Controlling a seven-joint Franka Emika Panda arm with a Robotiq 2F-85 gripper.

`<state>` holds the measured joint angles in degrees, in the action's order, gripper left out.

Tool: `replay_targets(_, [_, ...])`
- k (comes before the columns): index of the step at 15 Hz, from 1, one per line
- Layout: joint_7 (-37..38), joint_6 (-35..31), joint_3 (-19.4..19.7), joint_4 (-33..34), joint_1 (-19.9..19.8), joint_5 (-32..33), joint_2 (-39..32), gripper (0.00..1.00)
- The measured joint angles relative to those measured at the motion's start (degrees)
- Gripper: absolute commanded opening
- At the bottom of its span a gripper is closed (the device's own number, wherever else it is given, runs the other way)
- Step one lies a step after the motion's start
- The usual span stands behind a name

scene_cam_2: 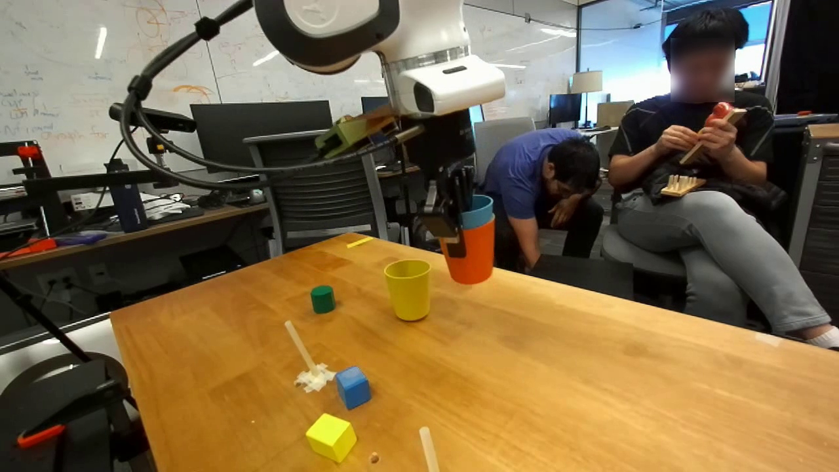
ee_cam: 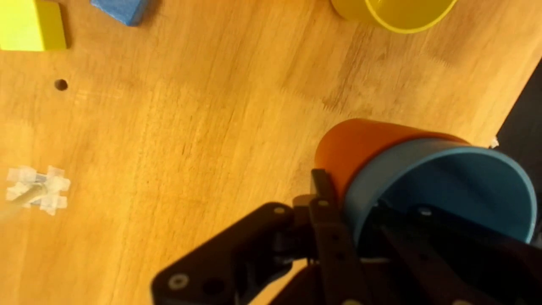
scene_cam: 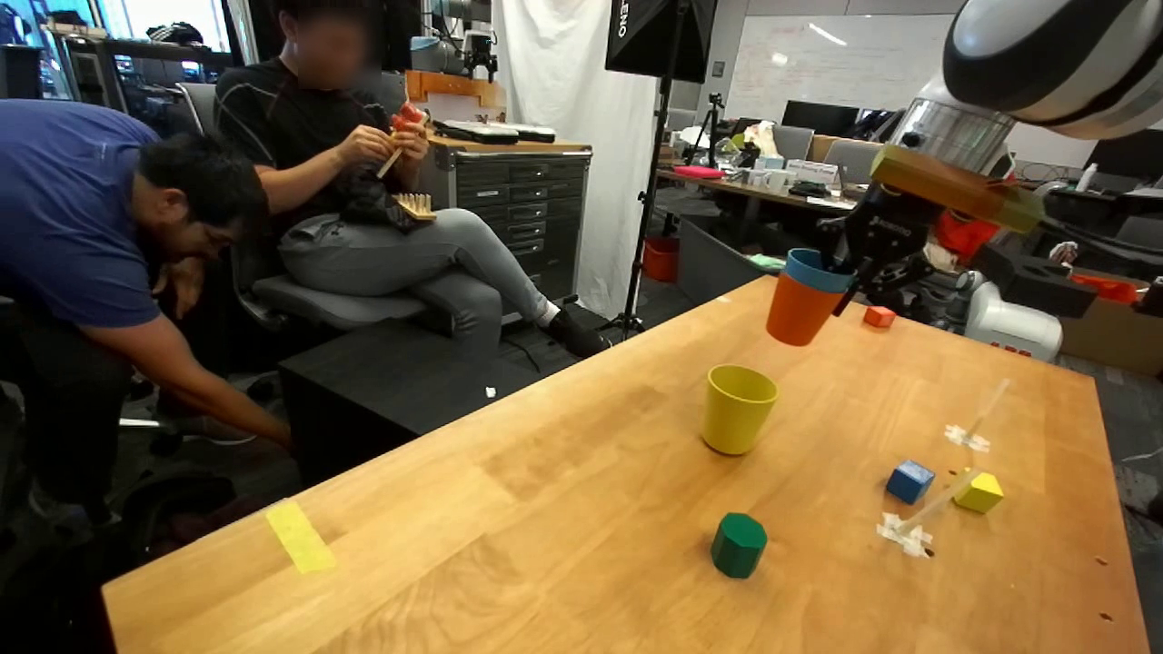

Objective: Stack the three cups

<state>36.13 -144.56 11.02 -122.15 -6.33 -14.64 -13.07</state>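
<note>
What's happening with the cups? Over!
Hand gripping blue plastic tapered cup nested inside red-orange plastic tapered cup, both aloft. Yellow plastic tapered cup upright, unstacked. Green prism block beyond it, apparently not in the way.

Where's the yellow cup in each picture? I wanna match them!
In an exterior view: the yellow cup is right of middle, a bit low.
In an exterior view: the yellow cup is near the middle, a bit low.
Wrist view: the yellow cup is right of middle, cut off by the top edge.
Shared landmark: the red-orange cup, above and right of the yellow cup in both exterior views, below it in the wrist view.
</note>
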Motion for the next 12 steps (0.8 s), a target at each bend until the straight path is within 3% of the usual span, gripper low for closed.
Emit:
replay_targets(7, [-1.94, 0.03, -3.69, -5.99, 1.89, -0.14, 7.29, 0.02])
replay_targets(12, [-3.06, 0.03, -5.88, -7.75, 3.22, -0.64, 8.44, 0.02])
